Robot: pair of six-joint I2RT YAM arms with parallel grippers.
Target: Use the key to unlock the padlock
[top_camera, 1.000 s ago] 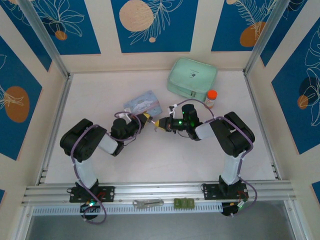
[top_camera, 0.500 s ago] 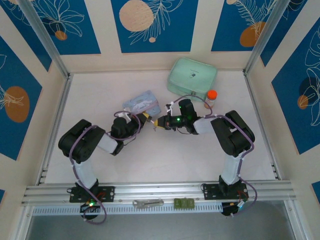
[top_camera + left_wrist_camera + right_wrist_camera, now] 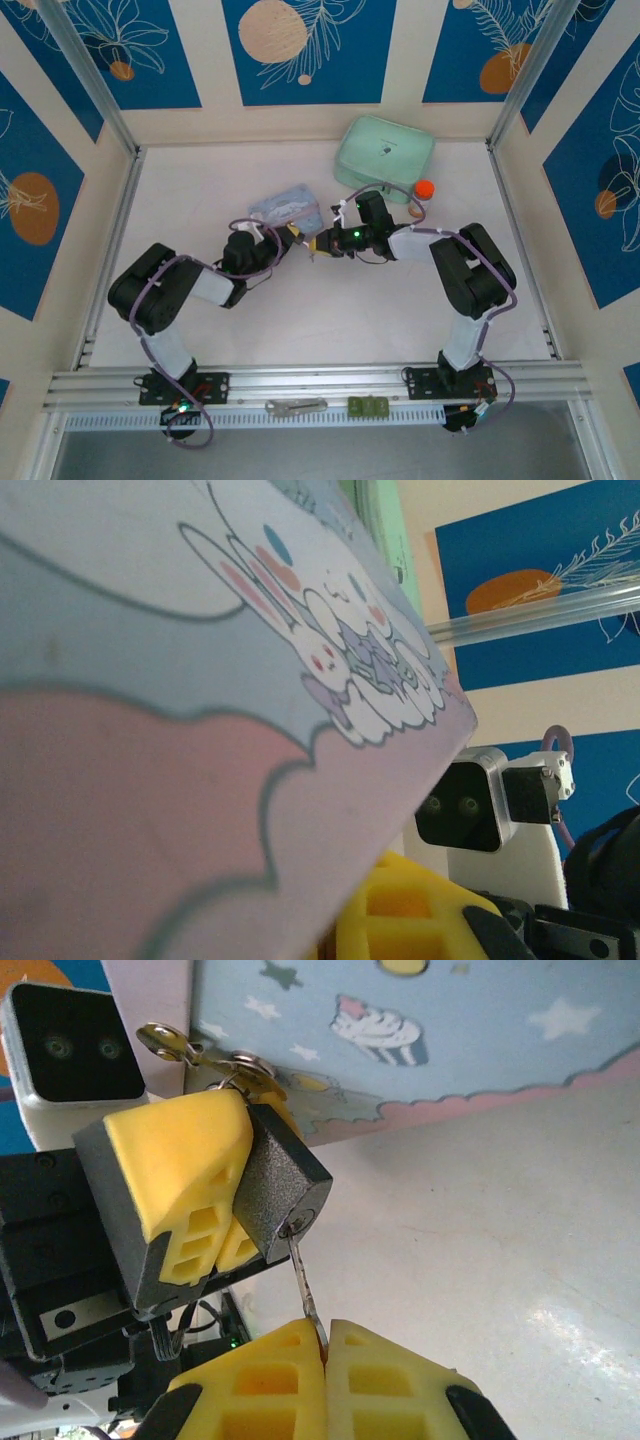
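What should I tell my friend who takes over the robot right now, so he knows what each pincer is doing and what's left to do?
Left pincer: shut on the small dark grey metal padlock, holding it close to the pale blue rectangular tin with cartoon pictures.
Right pincer: shut on the thin silvery metal key.
Done: both things are gripped, and the key's tip sits in the keyhole on the padlock's end.
Left: turn the key and get the shackle to pop free. Whether the key has turned at all cannot be told.
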